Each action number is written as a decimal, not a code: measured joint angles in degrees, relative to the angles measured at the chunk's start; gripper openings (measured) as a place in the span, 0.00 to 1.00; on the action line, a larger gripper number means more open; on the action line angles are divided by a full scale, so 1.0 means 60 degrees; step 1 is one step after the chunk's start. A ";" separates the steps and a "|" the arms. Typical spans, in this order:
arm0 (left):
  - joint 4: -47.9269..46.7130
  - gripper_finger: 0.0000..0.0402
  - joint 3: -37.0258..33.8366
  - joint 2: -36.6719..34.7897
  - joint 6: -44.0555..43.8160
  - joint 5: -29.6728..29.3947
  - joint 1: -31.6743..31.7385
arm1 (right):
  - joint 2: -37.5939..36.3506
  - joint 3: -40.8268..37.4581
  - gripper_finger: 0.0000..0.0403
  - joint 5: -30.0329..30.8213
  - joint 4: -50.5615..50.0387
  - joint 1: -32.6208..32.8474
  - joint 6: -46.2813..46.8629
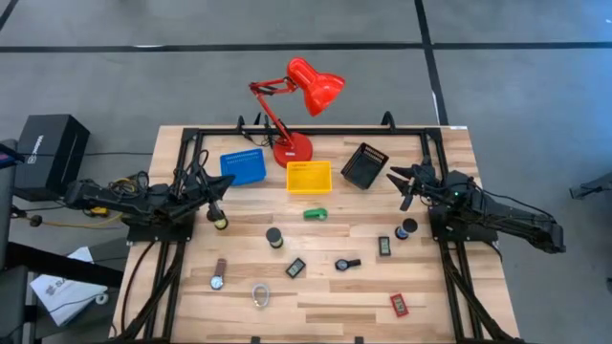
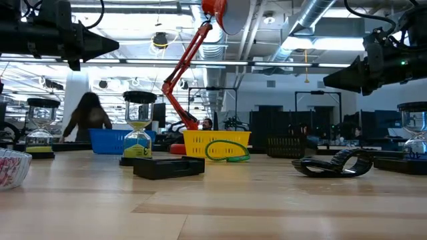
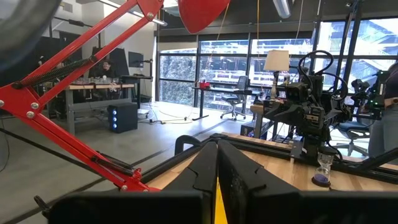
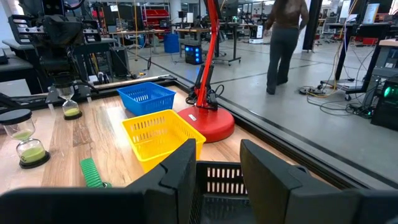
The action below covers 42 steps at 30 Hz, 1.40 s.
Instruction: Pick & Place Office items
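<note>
The office items lie loose on the wooden table (image 1: 325,287): a green stubby piece (image 1: 316,213), an hourglass, small black gadgets (image 1: 295,268) (image 1: 384,246) (image 1: 348,264), a wristwatch (image 1: 219,275), a clear ring (image 1: 260,294) and a small red rectangle (image 1: 399,305). My left gripper (image 1: 222,185) hovers at the table's left, near the blue tray (image 1: 243,166); its fingers (image 3: 199,177) stand together and hold nothing. My right gripper (image 1: 403,184) hovers at the right, beside the black tray (image 1: 364,165), open and empty (image 4: 217,168).
A red desk lamp (image 1: 292,148) stands at the far edge between the blue tray and the yellow tray (image 1: 309,177). Another hourglass (image 1: 220,222) stands near my left gripper, a third near my right. A black frame runs along the table's sides. A person walks in the room beyond (image 4: 283,37).
</note>
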 joint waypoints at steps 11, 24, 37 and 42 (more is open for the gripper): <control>0.0000 0.02 -0.0002 -0.0001 0.0000 0.0000 -0.0001 | 0.0000 0.0000 0.29 0.0000 0.0000 0.0000 0.0000; -0.0004 0.02 0.0001 -0.0001 0.0000 0.0000 0.0001 | 0.0000 0.0000 0.29 0.0000 0.0000 0.0000 0.0000; 0.0437 0.02 0.0001 -0.0001 -0.0004 0.0004 0.0003 | 0.0000 0.0020 0.29 -0.0010 -0.0035 0.0018 0.1198; 0.0437 0.02 0.0001 -0.0001 -0.0007 0.0004 -0.0001 | -0.0004 0.0033 0.29 -0.0011 -0.0062 0.0015 0.2530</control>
